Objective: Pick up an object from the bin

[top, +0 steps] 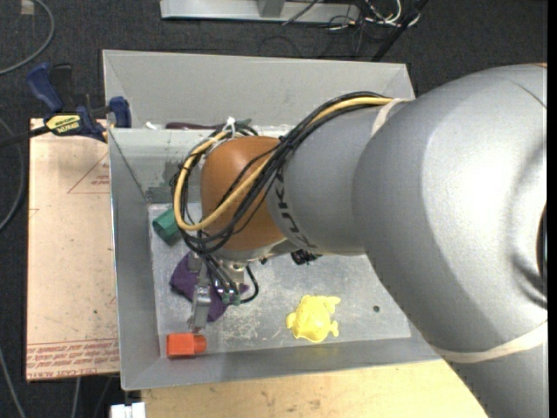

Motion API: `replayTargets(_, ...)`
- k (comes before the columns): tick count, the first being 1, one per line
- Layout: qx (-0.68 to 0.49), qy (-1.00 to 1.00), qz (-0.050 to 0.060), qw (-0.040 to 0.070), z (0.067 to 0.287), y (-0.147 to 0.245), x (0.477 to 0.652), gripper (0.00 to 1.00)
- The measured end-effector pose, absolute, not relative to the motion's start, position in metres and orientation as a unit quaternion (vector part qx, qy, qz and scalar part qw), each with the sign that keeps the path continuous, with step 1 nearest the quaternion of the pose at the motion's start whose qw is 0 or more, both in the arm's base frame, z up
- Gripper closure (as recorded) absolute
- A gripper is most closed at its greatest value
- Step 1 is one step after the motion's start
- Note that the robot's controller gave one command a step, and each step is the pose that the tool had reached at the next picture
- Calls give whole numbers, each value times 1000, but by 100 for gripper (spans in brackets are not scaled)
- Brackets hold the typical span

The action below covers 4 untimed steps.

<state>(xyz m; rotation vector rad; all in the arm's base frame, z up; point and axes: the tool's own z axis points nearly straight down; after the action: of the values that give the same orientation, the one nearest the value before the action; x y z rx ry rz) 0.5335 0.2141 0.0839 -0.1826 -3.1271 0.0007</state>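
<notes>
This looks like a robotics lab or test cell rather than a home or a shop. A large smooth grey industrial robot arm [435,190] reaches in from the right, with a rounded orange cover [239,190] at its wrist and yellow and black cables [184,190] looped over it. It works over a grey sheet-metal bin [261,72] with sloped walls, set on light wooden board over a dark carpeted floor [78,24]. On the far side, loose black and white cables [383,3] trail across that floor beside the flat grey metal foot of a stand [252,5].
</notes>
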Motion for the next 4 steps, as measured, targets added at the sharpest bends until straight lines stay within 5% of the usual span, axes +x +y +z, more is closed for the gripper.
replayTargets(1, -119, -993, -2, 0, 101, 195, 596, 0)
replayTargets(2, -208, -978, 0, 2, 79, 186, 608, 0)
replayTargets(3, 6, -1000, 6, 0, 74, 244, 632, 100)
replayTargets(4, 5, -1000, 5, -1, 74, 244, 632, 100)
